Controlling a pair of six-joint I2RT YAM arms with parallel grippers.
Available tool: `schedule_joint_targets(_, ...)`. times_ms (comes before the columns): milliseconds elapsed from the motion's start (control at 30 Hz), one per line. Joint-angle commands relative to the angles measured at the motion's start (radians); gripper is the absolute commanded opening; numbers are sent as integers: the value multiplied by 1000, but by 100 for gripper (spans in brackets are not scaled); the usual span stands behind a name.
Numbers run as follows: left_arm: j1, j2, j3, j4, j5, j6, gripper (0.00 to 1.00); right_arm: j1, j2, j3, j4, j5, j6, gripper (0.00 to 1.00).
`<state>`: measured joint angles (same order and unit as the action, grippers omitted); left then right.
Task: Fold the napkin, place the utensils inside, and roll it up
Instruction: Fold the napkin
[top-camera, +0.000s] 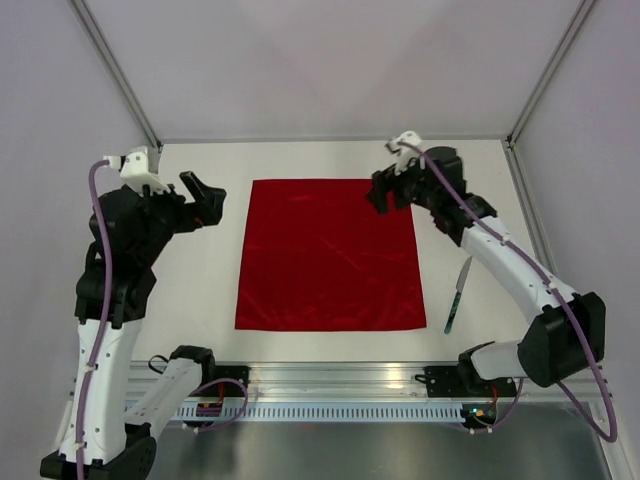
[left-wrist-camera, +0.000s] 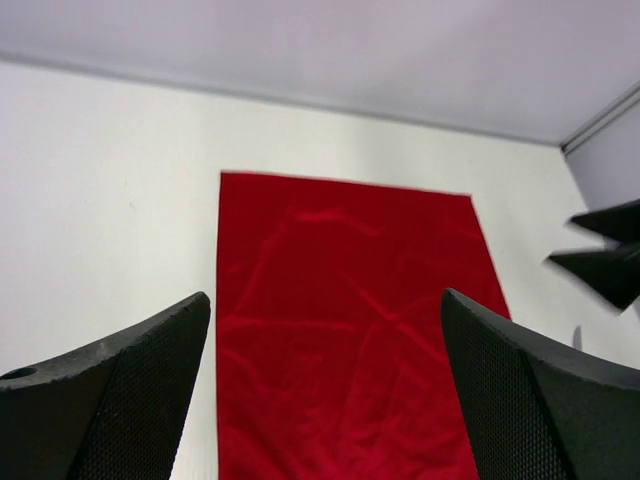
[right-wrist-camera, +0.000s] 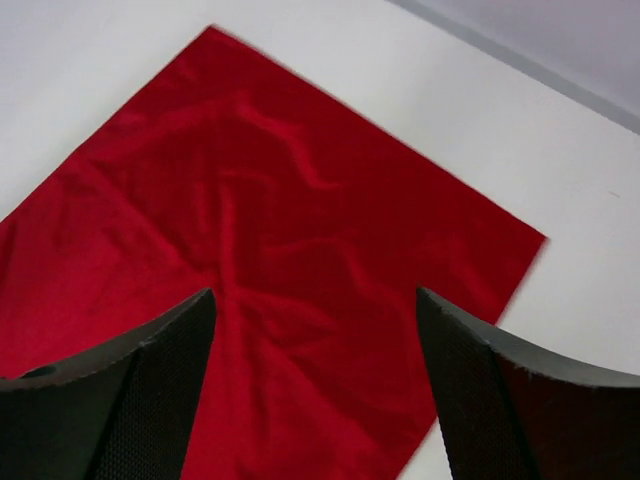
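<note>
Red napkin (top-camera: 328, 255) lies flat mid-way across the table (top-camera: 200, 290), table knife (top-camera: 458, 296) near its right edge; left gripper (top-camera: 205, 197) and right gripper (top-camera: 380, 198) gape empty; risk: slick cloth may slip or bunch under a shallow pinch.

1 red napkin (top-camera: 328, 255). 1 knife (top-camera: 458, 295), the only utensil. 2 arms: 1 left gripper (top-camera: 206, 199), 1 right gripper (top-camera: 379, 197). 1 counter (top-camera: 200, 290).

Robot lab cell, you'll note, not a home. Flat white counter (top-camera: 200, 290), plain pale-grey panel walls (top-camera: 330, 60), slim grey metal corner posts (top-camera: 115, 70). Slotted aluminium rail (top-camera: 340, 392) carries two white jointed arms (top-camera: 510, 265) trailing purple cables (top-camera: 96, 200).
</note>
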<state>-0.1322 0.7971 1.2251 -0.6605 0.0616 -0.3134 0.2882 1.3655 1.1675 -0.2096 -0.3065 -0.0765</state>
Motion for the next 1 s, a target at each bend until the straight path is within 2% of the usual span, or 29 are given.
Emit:
schedule_joint_targets(0, 3, 33, 158, -50, 30, -22, 100, 237, 56, 21, -10, 119, -22, 84)
schedule_joint_targets(167, 3, 82, 293, -93, 37, -47, 100, 616, 210, 76, 7, 248, -5, 74)
schedule_joint_targets(233, 3, 83, 312, -103, 29, -59, 100, 733, 309, 109, 1, 263, 3, 68)
schedule_joint_targets(333, 3, 82, 326, -116, 24, -69, 100, 853, 431, 203, 1, 300, 9, 63)
schedule_joint_targets(467, 5, 79, 338, -143, 18, -69, 100, 916, 555, 293, 4, 296, 47, 62)
schedule_joint_targets(667, 5, 77, 349, -160, 0, -55, 100, 1000, 659, 368, -7, 300, 60, 61)
schedule_joint_targets(967, 3, 71, 346, -166, 3, -47, 100, 1022, 782, 454, -14, 296, 98, 61)
